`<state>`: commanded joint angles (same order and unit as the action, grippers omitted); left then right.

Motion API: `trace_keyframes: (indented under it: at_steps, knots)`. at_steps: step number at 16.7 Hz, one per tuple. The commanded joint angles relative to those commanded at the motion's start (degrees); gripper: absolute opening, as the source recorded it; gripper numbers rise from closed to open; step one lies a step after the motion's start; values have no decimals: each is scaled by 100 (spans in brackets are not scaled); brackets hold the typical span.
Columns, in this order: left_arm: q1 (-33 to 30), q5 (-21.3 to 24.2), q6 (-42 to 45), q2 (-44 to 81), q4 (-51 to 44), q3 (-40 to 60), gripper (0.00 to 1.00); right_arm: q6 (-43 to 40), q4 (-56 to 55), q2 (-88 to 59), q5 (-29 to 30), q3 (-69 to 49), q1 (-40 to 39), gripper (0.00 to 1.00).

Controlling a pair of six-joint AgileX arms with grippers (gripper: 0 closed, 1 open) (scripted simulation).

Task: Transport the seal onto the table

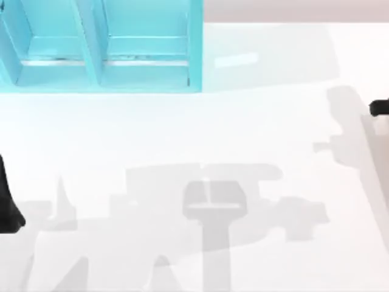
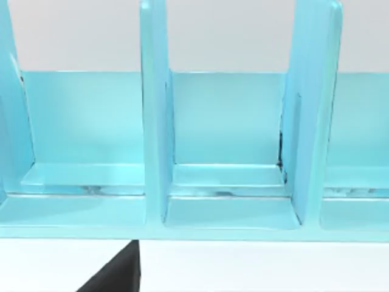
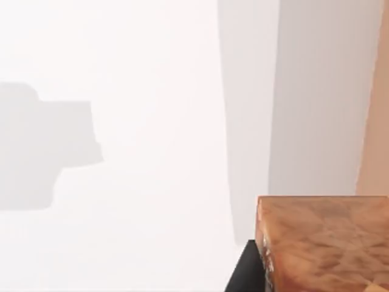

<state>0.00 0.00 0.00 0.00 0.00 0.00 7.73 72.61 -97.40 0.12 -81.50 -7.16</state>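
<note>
The seal (image 3: pixel 325 243) is an amber-orange block, seen very close in the right wrist view. A black finger (image 3: pixel 246 272) of my right gripper presses against its side, and the seal hangs above the white table (image 3: pixel 121 182). My right arm (image 1: pixel 380 108) shows as a black tip at the table's right edge. My left arm (image 1: pixel 9 201) rests at the left edge. One of its black fingers (image 2: pixel 115 277) points toward the shelf.
A turquoise compartmented shelf (image 1: pixel 100 45) stands at the back left of the table (image 1: pixel 194 134). Its upright dividers (image 2: pixel 155 115) face the left wrist camera. Grey arm shadows lie across the table's middle and front.
</note>
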Motion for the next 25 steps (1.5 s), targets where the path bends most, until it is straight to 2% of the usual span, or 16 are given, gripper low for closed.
trace_keyframes:
  at_steps: [7,12,21,25]
  knots:
    - [0,0,0,0,0,0,100,1270,-1226,-1606,-1,-238,-1190,0]
    - [0,0,0,0,0,0,100,1298,-1254,-1626,-7,-210,-1192,0]
    - [0,0,0,0,0,0,100,1308,-2126,-1957,5,292,-1223,0]
    - [0,0,0,0,0,0,100,1310,-2173,-1982,10,332,-1224,0]
